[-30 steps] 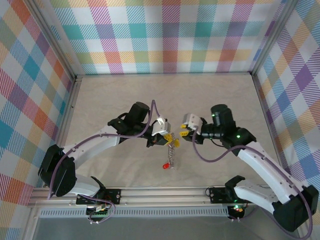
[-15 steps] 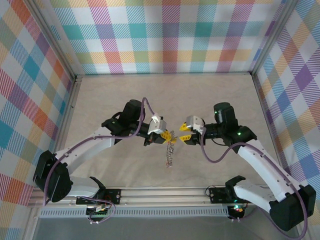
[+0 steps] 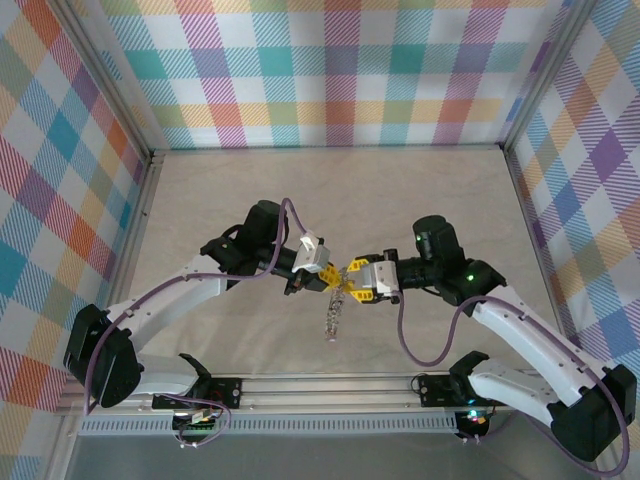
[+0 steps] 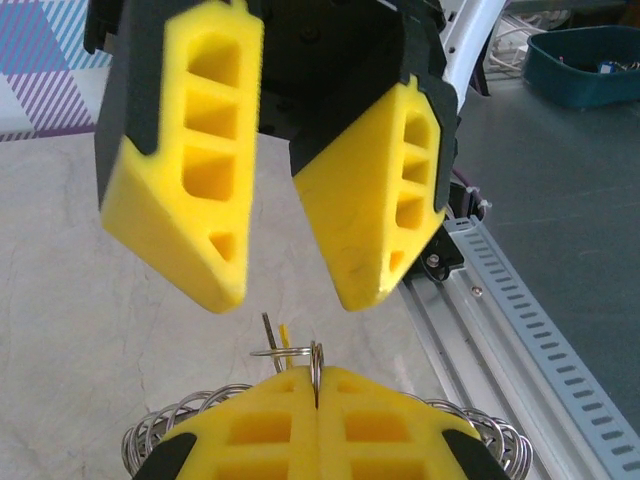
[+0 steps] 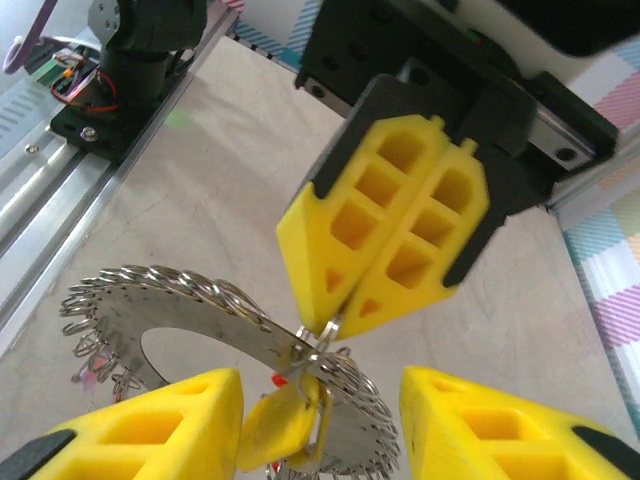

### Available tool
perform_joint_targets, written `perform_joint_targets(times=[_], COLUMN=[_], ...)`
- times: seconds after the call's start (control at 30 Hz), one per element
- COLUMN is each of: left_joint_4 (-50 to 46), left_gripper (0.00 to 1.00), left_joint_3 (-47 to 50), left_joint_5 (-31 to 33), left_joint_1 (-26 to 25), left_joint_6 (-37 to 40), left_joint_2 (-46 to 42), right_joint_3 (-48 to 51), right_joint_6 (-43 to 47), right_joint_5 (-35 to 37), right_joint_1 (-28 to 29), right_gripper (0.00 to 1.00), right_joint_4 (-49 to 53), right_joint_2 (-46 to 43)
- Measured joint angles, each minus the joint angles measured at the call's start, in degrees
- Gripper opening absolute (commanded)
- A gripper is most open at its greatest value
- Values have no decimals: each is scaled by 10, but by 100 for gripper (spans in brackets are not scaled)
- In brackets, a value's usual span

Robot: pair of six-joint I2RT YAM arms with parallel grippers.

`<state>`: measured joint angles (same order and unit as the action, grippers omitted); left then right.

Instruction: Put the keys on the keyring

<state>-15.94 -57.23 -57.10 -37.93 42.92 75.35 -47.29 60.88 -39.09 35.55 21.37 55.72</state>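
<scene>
though tiny from above — right wrist shows left claw (image 5: 338,312) pinching keyring (image 5: 240,322).

The left gripper (image 4: 317,385), yellow foam fingers pressed together, pinches the thin silvery coiled-wire keyring (image 4: 160,432), whose loops bulge out either side of it, while just ahead the right gripper (image 4: 290,292) hangs with jaws apart above the pale marbled worktop (image 4: 70,300).

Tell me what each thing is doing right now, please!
left tool, shut, pinching the keyring's wire.
right tool, open, gripping nothing.
keyring, hanging from the left tool.
yellow key, between the right tool's open jaws, not squeezed.
</scene>
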Motion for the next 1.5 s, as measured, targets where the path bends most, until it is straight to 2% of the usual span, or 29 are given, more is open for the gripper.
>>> perform_joint_targets(times=[0.1, 0.3, 0.77, 1.0, 1.1, 1.2, 1.5], left_joint_4=[0, 10, 90, 144, 171, 194, 222], left_gripper=[0, 0, 0, 0, 0, 0, 0], left_joint_3=[0, 6, 35, 59, 74, 79, 82], left_joint_5=[-1, 5, 23, 44, 59, 71, 79], left_joint_1=[0, 0, 0, 0, 2, 3, 3], left_joint_6=[0, -16, -77, -127, -154, -175, -185], left_joint_2=[0, -6, -26, -32, -32, -32, -40], right_joint_3=[14, 20, 37, 43, 45, 55, 95], right_joint_6=[15, 33, 26, 15, 6, -11, -85], right_joint_5=[9, 28, 53, 80, 101, 126, 148], right_joint_1=[15, 30, 37, 53, 56, 59, 48], right_gripper=[44, 28, 13, 15, 23, 27, 31], right_joint_4=[-17, -36, -49, -66, -73, -94, -165], right_joint_2=[0, 4, 4, 13, 20, 20, -20])
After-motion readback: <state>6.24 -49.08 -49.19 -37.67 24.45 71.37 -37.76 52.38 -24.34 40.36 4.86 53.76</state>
